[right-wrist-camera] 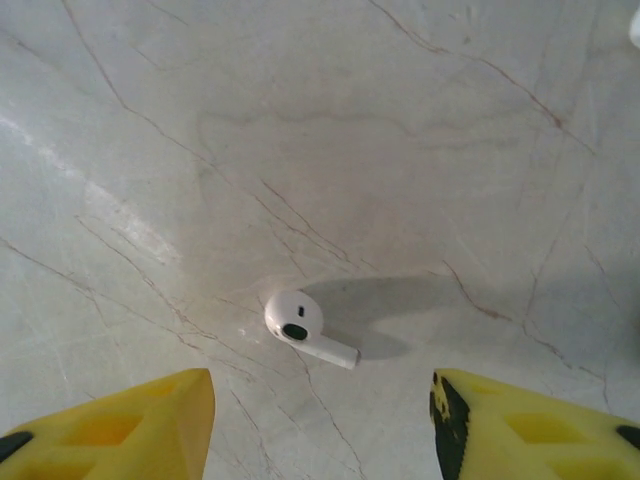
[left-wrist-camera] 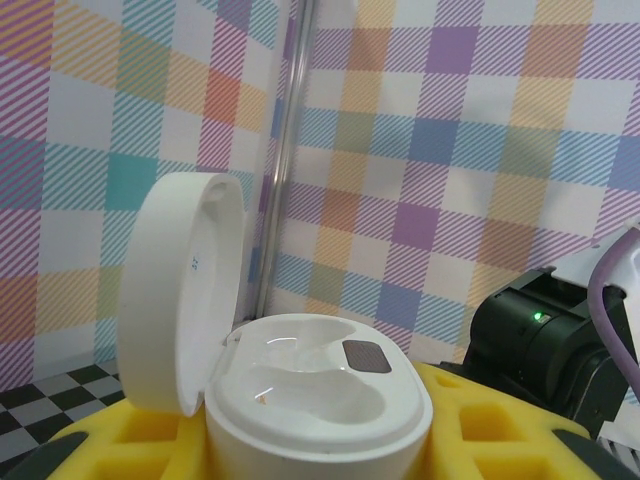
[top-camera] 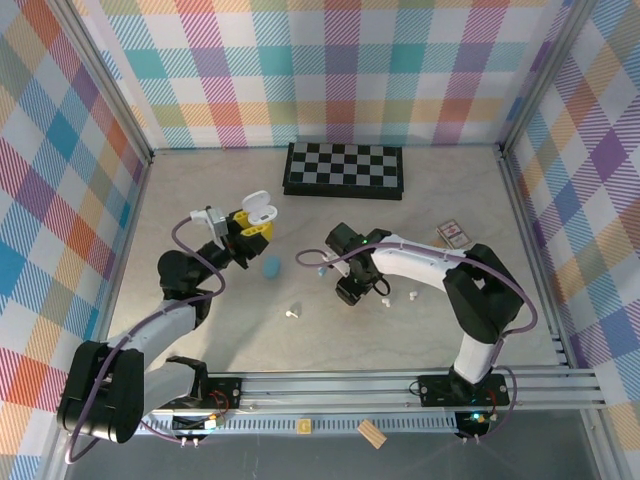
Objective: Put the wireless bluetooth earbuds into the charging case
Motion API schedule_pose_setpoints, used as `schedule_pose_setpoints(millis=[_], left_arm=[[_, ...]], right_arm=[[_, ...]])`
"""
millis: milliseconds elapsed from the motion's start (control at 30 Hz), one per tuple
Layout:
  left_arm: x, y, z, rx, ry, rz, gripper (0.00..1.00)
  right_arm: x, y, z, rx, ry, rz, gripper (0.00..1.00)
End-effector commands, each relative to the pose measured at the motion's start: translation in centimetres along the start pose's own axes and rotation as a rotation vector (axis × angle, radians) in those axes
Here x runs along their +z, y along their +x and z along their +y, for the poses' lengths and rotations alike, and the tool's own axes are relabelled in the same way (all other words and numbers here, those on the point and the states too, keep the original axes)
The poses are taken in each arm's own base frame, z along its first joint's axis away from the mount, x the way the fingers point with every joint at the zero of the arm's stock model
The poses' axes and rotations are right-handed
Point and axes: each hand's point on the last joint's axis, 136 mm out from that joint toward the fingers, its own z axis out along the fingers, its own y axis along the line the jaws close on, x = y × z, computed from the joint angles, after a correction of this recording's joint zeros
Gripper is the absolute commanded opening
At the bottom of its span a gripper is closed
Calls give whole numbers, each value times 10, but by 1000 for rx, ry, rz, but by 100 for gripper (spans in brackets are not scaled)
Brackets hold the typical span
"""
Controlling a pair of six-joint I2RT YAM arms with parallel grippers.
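Our left gripper (top-camera: 252, 224) is pinched on the white charging case (left-wrist-camera: 320, 395). The case sits upright between the gripper's yellow foam pads (left-wrist-camera: 480, 420), raised above the table. Its lid (left-wrist-camera: 185, 290) is flipped open to one side. The case is smooth, glossy plastic, rounded like a pebble. It has curved hollows in its top and one small dark square patch beside them.

Our right gripper (right-wrist-camera: 320, 400) points down at the table (right-wrist-camera: 300, 120) with its two yellow fingers (right-wrist-camera: 150, 415) spread apart. One white earbud (right-wrist-camera: 305, 328) lies on the table between them, touching neither finger. It is a glossy little bulb with a dark oval opening and a short stem, and it lies on its side. The table is pale and marbled, with thin brown veins.

From above we count three small white earbuds loose on the table. One earbud (top-camera: 292, 313) lies nearer the left arm. Two earbuds (top-camera: 385, 300) (top-camera: 412, 296) lie just beside the right gripper. We cannot tell whether one of these is the one between the fingers.

A light blue rounded piece (top-camera: 271, 267) rests between the two arms. One black-and-white chessboard (top-camera: 345, 168) lies flat at the far edge. We count one case in hand, two arms, and checked pastel walls on three sides.
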Motion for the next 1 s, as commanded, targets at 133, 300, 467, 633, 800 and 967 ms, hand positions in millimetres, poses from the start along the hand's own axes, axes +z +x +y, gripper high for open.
schedule_pose_setpoints(millis=[133, 300, 467, 633, 800, 967], left_arm=[[-5, -4, 0, 24, -8, -21, 34], [-4, -4, -2, 27, 5, -17, 35], [-4, -3, -3, 22, 9, -7, 35], [-4, -3, -5, 30, 20, -4, 35], [-3, -3, -6, 35, 26, -2, 35], [0, -2, -9, 35, 47, 4, 35]], right_arm=[[7, -5, -4, -48, 36, 49, 57], [17, -13, -12, 11, 83, 71, 56], [13, -17, -34, 87, 144, 69, 54], [-13, -28, -26, 134, 23, -60, 57], [-40, -22, -38, 327, -81, -190, 62], [-53, 14, -76, 699, -159, -254, 63]])
